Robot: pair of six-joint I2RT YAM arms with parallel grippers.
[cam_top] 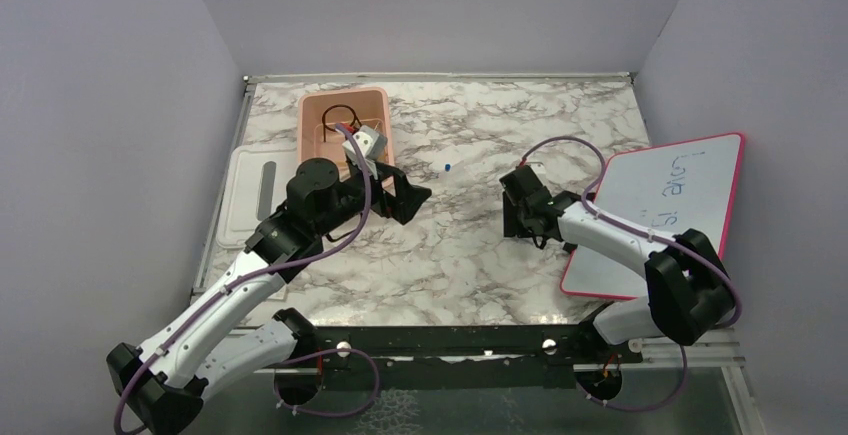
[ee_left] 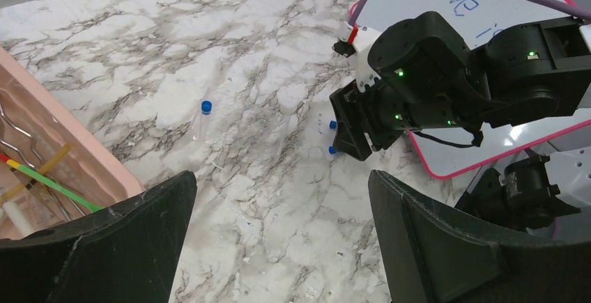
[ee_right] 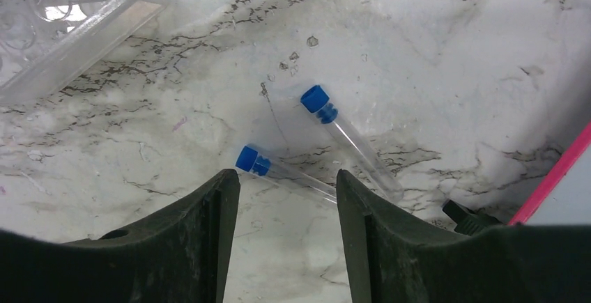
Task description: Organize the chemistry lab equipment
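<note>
Top external: high, behind the arm bases, looking down over the whole table [cam_top: 470, 255].
Left wrist: raised, mid-range, facing 3 o'clock across the table toward the right hand [ee_left: 350, 130].
Right wrist: very near, looking down on two blue-capped tubes [ee_right: 315, 99].
Both wrist views share those tubes and the whiteboard [cam_top: 670, 205] edge.

Only writing: blue marker scrawl on whiteboard [cam_top: 640, 190], too small/blurry to read w/ certainty.

Marble table [cam_top: 470, 255], pink tub [cam_top: 375, 105], white lid [cam_top: 245, 205], whiteboard [cam_top: 680, 205], 3 blue-capped tubes [ee_left: 202, 123]
</note>
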